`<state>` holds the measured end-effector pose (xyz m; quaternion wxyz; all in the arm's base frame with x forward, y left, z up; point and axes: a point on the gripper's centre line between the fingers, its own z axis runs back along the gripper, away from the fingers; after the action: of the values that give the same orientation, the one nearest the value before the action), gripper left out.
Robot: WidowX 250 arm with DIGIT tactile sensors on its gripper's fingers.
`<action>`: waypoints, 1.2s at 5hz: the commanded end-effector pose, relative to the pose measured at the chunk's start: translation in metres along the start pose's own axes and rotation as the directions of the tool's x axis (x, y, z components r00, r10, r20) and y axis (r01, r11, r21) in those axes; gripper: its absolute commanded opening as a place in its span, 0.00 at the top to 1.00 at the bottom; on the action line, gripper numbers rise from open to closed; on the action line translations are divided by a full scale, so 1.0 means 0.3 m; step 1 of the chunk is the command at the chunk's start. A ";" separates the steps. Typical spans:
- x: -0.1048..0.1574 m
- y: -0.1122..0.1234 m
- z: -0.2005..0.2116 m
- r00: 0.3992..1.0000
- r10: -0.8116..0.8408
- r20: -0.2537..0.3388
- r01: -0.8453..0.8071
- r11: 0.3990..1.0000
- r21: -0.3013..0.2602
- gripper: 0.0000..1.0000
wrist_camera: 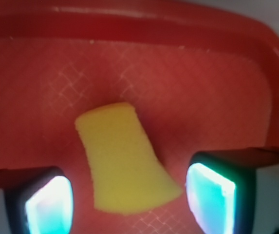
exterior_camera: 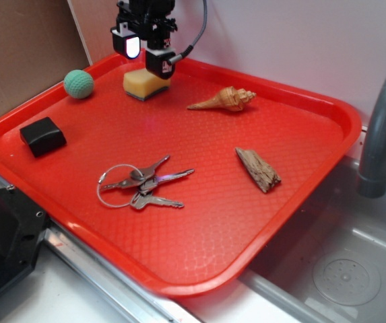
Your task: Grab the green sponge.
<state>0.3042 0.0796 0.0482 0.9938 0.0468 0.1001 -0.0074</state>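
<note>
Wrist view: gripper (wrist_camera: 129, 197) is hanging wide open, holding nothing, its fingers (wrist_camera: 49, 204) straddling the green sponge (wrist_camera: 122, 158) on the red tray (wrist_camera: 202, 73), evidently for closing.

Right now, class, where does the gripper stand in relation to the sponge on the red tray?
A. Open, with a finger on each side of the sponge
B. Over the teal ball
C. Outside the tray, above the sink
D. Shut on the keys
A: the wrist view shows the gripper open, its fingers flanking the yellow sponge on the tray.
</note>
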 end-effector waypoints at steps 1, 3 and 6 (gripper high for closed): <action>0.031 0.070 -0.062 0.999 0.028 0.015 -0.029 0.993 0.111 0.00; 0.026 0.071 -0.087 0.999 0.042 -0.012 -0.040 0.995 0.091 1.00; -0.094 -0.007 0.252 0.979 0.178 0.098 -0.181 0.983 0.022 1.00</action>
<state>0.2907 0.0736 0.1139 0.9918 0.0642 0.0760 0.0805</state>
